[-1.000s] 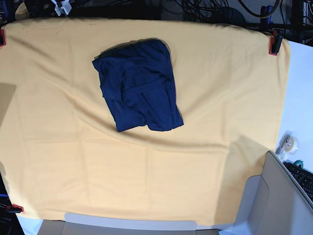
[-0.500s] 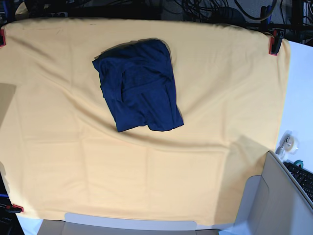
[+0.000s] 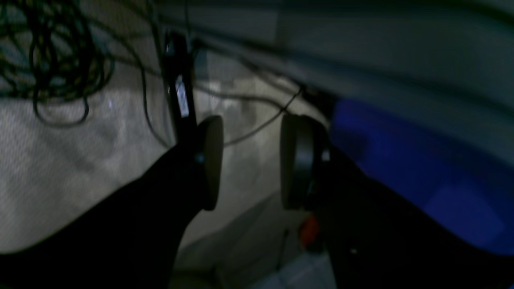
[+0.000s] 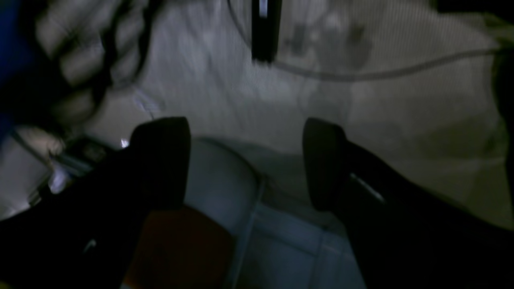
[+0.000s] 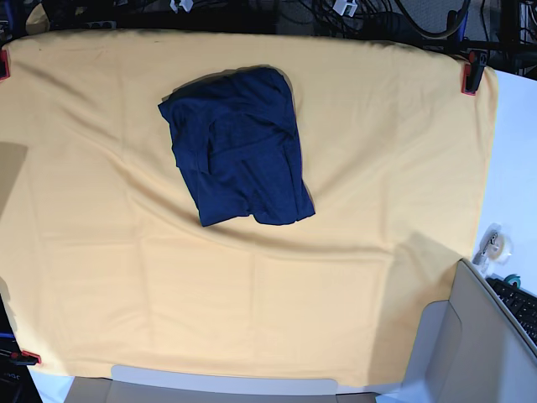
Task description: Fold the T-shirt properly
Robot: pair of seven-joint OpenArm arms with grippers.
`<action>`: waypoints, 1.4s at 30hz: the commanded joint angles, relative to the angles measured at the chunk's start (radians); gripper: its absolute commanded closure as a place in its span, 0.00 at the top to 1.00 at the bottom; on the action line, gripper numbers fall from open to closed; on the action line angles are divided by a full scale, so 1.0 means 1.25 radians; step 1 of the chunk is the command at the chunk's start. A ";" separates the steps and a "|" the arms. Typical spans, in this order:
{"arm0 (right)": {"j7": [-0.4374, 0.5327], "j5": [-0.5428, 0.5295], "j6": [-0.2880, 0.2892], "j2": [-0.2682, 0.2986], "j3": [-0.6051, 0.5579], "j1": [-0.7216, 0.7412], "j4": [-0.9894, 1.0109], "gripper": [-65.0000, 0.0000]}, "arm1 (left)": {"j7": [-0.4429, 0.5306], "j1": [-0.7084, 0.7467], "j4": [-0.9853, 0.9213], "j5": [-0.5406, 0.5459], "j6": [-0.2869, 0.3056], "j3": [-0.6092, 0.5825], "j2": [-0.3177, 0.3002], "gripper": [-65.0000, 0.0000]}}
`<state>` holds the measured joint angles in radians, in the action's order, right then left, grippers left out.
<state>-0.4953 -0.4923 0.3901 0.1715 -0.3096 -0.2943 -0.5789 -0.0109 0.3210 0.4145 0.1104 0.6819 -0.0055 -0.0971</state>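
So the T-shirt (image 5: pixel 237 147) is a compact dark navy bundle on the yellow cloth (image 5: pixel 377 168), up toward the far edge and a bit left of center, long axis running diagonally. Thin matte knit, soft rumpled edges. Both claws are off over the cable mess: left claw (image 3: pixel 251 160) spread, empty; right claw (image 4: pixel 245 160) spread wider, empty. Can't tell which is nearer.

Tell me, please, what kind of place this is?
Probably a robot lab workbench: a yellow cloth clamped at its corners by red clamps, tangled cables behind, and a keyboard at the side.
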 commanded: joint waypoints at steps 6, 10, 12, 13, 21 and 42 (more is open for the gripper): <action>0.204 0.000 0.003 -0.047 -0.008 0.056 0.208 0.67 | 0.074 -0.025 -0.072 -0.001 0.013 0.000 0.012 0.35; 0.291 0.002 0.002 -0.051 -0.008 0.074 0.248 0.67 | 0.092 -0.029 -0.073 -0.001 0.013 0.000 0.035 0.35; 0.297 0.003 0.002 -0.059 -0.008 0.090 0.265 0.67 | 0.092 -0.032 -0.074 -0.001 0.013 0.000 0.037 0.35; 0.297 0.011 0.000 -0.063 -0.008 0.100 0.278 0.67 | 0.090 -0.039 -0.074 -0.001 0.013 0.000 0.041 0.35; 0.300 0.110 -0.136 -0.085 -0.002 0.132 0.299 0.67 | 0.094 -0.110 -0.189 -0.002 -0.301 -0.033 0.053 0.35; 0.300 0.110 -0.257 -0.114 -0.001 0.182 0.297 0.67 | 0.100 -0.141 -0.193 -0.001 -0.525 -0.110 0.092 0.35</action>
<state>-0.1219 -0.3534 0.0635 0.0269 -0.3130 -0.0658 -0.2073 0.1093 0.1402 0.1719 0.1146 0.0170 -0.1406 0.0166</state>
